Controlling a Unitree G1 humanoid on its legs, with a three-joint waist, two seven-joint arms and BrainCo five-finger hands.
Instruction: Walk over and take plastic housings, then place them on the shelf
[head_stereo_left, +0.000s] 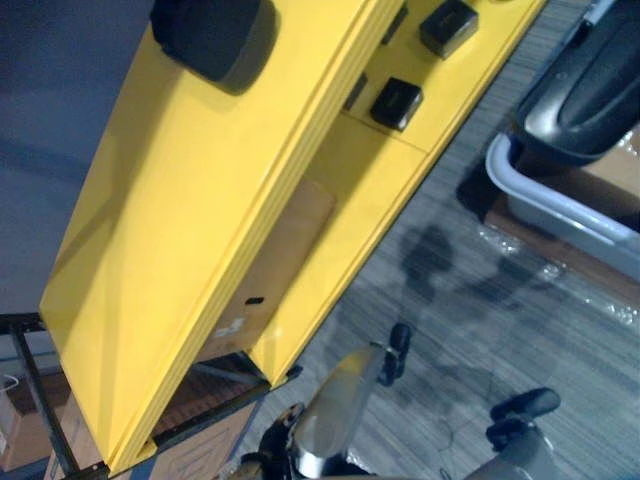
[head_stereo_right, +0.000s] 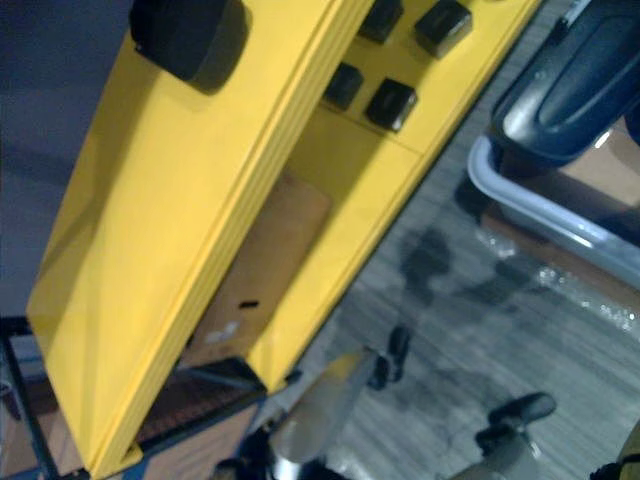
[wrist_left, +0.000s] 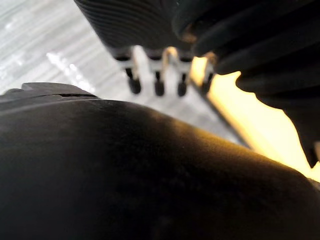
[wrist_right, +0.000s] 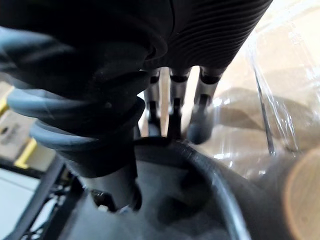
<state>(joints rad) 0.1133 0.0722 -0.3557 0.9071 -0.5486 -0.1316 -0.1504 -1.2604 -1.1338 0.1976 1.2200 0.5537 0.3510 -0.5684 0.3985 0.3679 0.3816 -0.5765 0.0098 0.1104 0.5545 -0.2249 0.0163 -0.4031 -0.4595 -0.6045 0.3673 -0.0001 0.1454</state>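
Between shelf (head_stereo_left: 180, 200) edge and bin (head_stereo_left: 545, 200) rim | open floor (head_stereo_left: 470, 310) strip

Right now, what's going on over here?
The robot stands beside a yellow shelf unit. A large rounded black plastic housing lies on its top board, and smaller black box-shaped housings sit on a lower shelf. Another big black housing rests in a pale grey plastic bin off to the right. The left hand, fingers straight, hangs low over the floor, apart from shelf and bin; the right hand has its fingers at the rim of a black housing.
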